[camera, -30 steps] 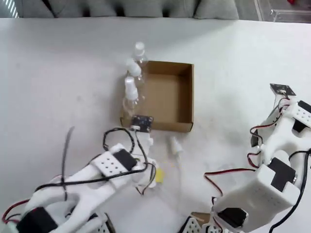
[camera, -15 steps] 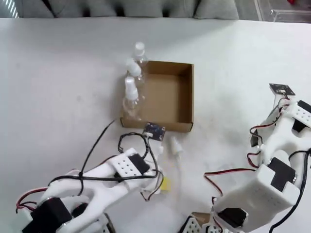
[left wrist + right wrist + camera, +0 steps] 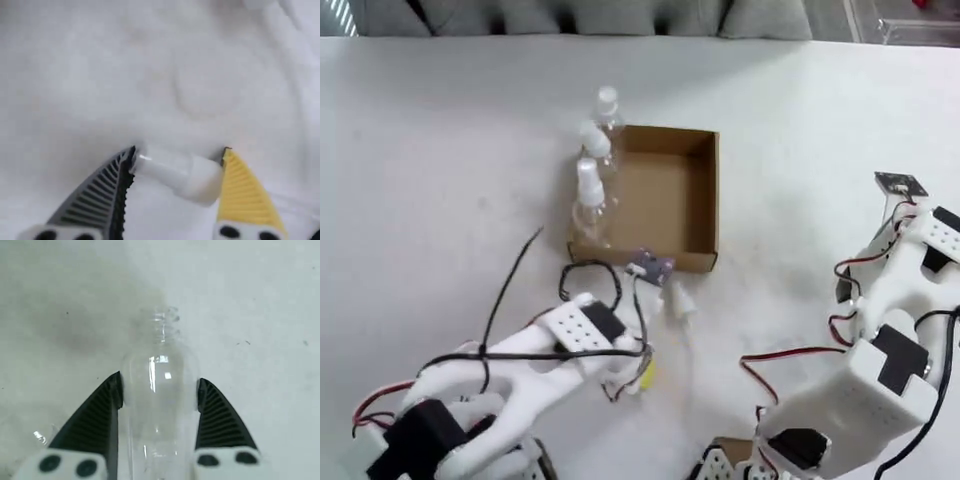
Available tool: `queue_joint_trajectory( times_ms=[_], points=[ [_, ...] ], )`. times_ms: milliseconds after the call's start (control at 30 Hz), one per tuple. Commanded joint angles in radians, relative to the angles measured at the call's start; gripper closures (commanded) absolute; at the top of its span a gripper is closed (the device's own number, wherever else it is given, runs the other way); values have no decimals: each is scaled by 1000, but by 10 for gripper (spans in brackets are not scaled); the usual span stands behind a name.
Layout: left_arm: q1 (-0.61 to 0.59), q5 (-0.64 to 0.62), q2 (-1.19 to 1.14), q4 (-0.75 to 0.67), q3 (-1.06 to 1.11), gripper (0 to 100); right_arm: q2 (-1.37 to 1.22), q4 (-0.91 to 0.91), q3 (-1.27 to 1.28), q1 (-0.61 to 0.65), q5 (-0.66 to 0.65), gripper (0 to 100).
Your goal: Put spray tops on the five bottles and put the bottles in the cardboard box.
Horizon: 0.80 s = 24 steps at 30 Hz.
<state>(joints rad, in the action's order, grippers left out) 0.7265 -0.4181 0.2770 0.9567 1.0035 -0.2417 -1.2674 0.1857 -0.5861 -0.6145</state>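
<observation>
White table (image 3: 440, 150) under everything; 2 arms at its near edge; left arm (image 3: 545, 350) stretches toward the box front, right arm (image 3: 860, 400) is folded up on the other side, well apart from the box. Cardboard box (image 3: 695, 262) sits mid-table, open side up. 3 capped bottles (image 3: 588, 215) stand in a row along the box's left wall, spray tops on; cannot tell whether they are inside that wall or just outside it.

Right gripper (image 3: 159, 382) is clamped on an uncapped bottle (image 3: 159, 355); clear body, threaded neck open, 1 finger pressed to each side of the shoulder, neck pointing away from the wrist, table behind it.

Left gripper (image 3: 177, 155) is closed on a held spray top (image 3: 187, 175); white piece lying crosswise between the tips; grey finger (image 3: 100, 190) touches 1 end, yellow finger (image 3: 242, 190) touches the other.

Loose spray top (image 3: 680, 302) lies on the table just in front of the box's front wall; thin dip tube trails from it toward the arms; close to the left arm, well apart from the right arm.
</observation>
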Motion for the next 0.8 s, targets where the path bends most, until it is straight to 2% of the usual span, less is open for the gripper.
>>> queue_joint_trajectory(
  times_ms=[0, 133, 200, 333, 400, 567, 767],
  points=[
    [-105, 396, 120, 55, -40, 957, 18, 5, 12, 19, -9, 982],
    [-179, 760, 171, 49, -43, 957, 18, 7, 23, 21, -9, 982],
    [-189, 789, 173, 49, -43, 957, 18, 7, 23, 21, -9, 982],
    [-194, 740, 148, -2, -40, 915, 18, 7, 23, 19, -12, 982],
    [-194, 687, 117, -9, -43, 844, 18, 7, 23, 19, -35, 982],
    [-194, 468, 51, -9, -44, 657, 18, 7, 28, 18, -43, 982],
    [-194, 253, 51, -9, -46, 615, 18, 7, 34, 18, -44, 982]
  ],
)
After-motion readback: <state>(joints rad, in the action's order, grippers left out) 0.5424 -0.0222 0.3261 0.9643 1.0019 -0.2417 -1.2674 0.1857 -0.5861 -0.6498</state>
